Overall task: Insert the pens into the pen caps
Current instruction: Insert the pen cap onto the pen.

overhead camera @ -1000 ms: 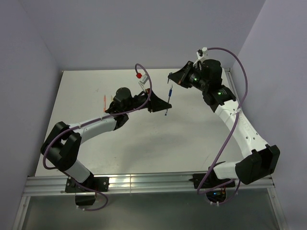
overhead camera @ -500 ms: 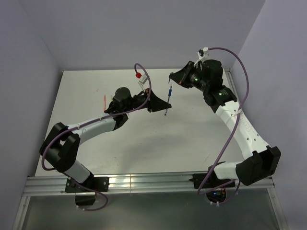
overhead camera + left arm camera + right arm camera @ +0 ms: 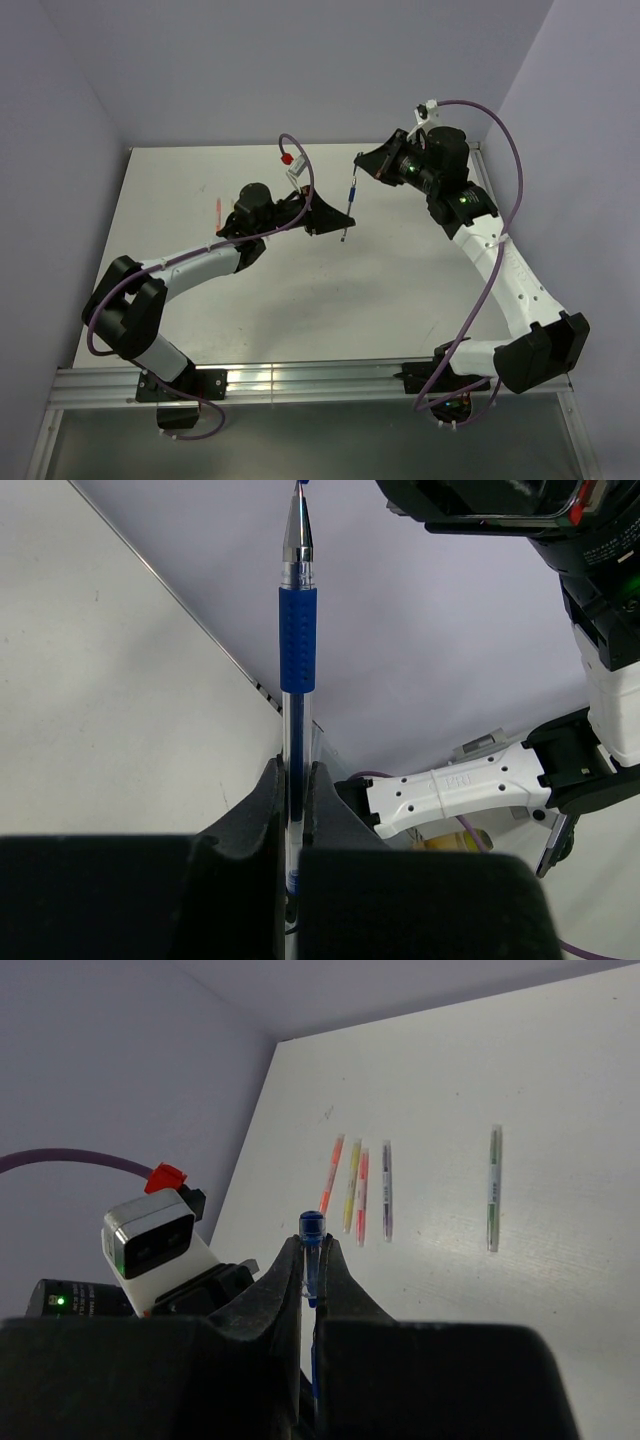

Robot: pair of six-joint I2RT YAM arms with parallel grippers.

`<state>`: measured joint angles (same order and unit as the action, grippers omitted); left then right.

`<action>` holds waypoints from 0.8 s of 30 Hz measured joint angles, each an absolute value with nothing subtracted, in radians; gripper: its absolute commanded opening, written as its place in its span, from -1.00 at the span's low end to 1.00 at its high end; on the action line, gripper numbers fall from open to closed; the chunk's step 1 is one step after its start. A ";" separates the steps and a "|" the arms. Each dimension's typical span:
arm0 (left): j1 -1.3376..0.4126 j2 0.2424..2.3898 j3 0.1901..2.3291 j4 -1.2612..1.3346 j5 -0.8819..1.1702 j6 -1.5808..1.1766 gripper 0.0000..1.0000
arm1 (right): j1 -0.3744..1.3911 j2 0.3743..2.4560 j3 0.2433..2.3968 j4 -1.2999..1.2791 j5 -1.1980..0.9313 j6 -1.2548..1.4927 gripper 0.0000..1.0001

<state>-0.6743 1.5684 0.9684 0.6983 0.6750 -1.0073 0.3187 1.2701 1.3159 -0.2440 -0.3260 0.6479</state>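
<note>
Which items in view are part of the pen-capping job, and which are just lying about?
Job:
blue pen in left gripper
blue cap in right gripper
orange pen, yellow pen, pink pen, purple pen, green pen, lying on table

Not job:
purple cable

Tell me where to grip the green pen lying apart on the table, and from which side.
Grip the green pen mid-barrel, from straight above, jaws across its width. It lies flat on the table, thin and straight, with bare surface either side.
</note>
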 measured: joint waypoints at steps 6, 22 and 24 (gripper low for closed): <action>-0.673 1.568 0.968 0.696 0.675 -1.006 -0.99 | 0.323 1.270 1.316 -0.250 -0.326 0.642 -1.00; -0.671 1.564 0.968 0.692 0.675 -0.989 -0.99 | 0.345 1.272 1.316 -0.256 -0.323 0.630 -1.00; -0.670 1.560 0.968 0.691 0.675 -0.987 -0.99 | 0.346 1.273 1.316 -0.256 -0.322 0.630 -1.00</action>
